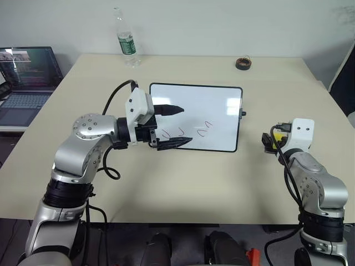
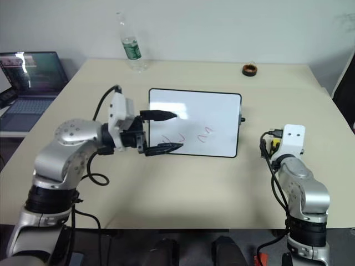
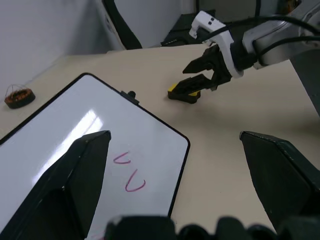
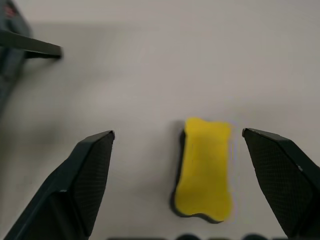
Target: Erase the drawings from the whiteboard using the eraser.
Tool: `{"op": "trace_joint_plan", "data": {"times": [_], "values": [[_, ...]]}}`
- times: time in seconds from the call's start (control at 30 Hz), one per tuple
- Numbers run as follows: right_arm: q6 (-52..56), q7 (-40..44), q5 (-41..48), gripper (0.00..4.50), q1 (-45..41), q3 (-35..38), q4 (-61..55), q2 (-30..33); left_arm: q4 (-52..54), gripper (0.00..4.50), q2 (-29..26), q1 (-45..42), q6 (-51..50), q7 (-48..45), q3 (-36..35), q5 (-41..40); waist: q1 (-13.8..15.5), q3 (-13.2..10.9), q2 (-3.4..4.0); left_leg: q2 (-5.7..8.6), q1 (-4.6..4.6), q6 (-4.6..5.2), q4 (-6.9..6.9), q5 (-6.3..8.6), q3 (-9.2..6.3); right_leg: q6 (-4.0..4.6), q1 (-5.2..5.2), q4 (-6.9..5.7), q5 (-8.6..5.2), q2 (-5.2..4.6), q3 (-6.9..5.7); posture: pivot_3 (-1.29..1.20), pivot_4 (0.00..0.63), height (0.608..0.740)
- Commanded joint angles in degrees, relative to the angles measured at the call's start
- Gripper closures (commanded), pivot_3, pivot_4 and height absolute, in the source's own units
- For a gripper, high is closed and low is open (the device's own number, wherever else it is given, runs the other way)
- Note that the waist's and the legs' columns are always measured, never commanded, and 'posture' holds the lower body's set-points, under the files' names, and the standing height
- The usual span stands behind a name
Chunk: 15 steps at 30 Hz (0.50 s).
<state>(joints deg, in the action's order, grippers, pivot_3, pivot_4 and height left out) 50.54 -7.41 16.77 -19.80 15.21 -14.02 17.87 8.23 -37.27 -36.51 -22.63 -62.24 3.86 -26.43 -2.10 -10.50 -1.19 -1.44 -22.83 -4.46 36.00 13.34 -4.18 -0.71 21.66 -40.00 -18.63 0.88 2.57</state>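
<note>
Right gripper [image 4: 177, 187]: fingers spread wide, holding nothing, touching nothing. It hangs just over the eraser near the table's right edge.
Eraser [image 4: 202, 170]: yellow block on a dark underlayer, flat on the table [image 1: 183, 188], between the right gripper's two fingers but nearer one of them. Its long axis runs along the gripper's pointing line, so the fingers flank its long sides.
Nearer arm: the right, by far — the eraser lies to the right of the whiteboard, apart from its right frame.
Next move, as I judge it: shift sideways to centre the block, lower, then close across the narrow width.
Left gripper [image 1: 171, 126]: also wide open and empty, reaching in over the whiteboard's left edge — one finger above the white surface, one by the near-left corner.
Whiteboard [image 1: 219, 102]: mid-table, flat.
Drawings [image 1: 205, 129]: red squiggles along the near half, unwiped.
</note>
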Motion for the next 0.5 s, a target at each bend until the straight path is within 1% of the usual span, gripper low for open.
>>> {"op": "trace_joint_plan", "data": {"times": [0.03,0.17,0.3,0.4,0.5], "values": [[-3.97,1.03,-1.12,0.02,-1.63,2.28,3.34,0.58,0.18,0.00,0.41,-0.56,2.00,-0.50,-0.24,0.56,0.00,0.00,0.00,-0.02,-0.03,0.00,-0.01,0.00,0.02,0.00,0.03,0.00,0.00,0.00,0.02,0.00,0.150,0.740],[-5.77,1.65,-0.73,0.02,-1.79,3.99,6.38,0.22,1.03,0.00,0.07,1.16,2.29,-0.18,-0.71,0.89,-0.01,-0.01,0.01,-0.06,-0.08,0.00,-0.01,0.00,0.02,0.00,0.08,-0.01,0.00,-0.01,0.05,0.00,0.150,0.740],[-5.81,3.12,-1.20,0.02,-1.59,2.95,8.09,0.83,1.49,0.00,-0.66,2.86,2.32,0.14,-1.30,1.04,-0.03,-0.01,0.01,-0.07,-0.07,0.01,0.00,0.00,0.02,0.01,0.08,-0.03,0.00,-0.02,0.09,0.00,0.150,0.740],[-6.18,4.01,-1.91,0.61,-1.65,2.30,9.57,1.11,1.84,0.00,-1.17,4.27,2.64,0.47,-1.52,1.38,-0.02,-0.01,0.01,-0.07,-0.07,0.01,0.01,0.00,0.01,0.01,0.08,-0.04,0.00,-0.01,0.08,0.00,0.150,0.740],[-6.00,5.00,-2.58,1.66,-1.73,1.51,9.97,1.03,2.83,0.00,-1.37,5.49,2.51,0.83,-1.48,1.28,0.00,-0.01,0.02,-0.08,-0.07,0.00,0.01,0.00,0.01,0.01,0.08,-0.04,0.00,-0.02,0.09,0.00,0.150,0.740]]}}
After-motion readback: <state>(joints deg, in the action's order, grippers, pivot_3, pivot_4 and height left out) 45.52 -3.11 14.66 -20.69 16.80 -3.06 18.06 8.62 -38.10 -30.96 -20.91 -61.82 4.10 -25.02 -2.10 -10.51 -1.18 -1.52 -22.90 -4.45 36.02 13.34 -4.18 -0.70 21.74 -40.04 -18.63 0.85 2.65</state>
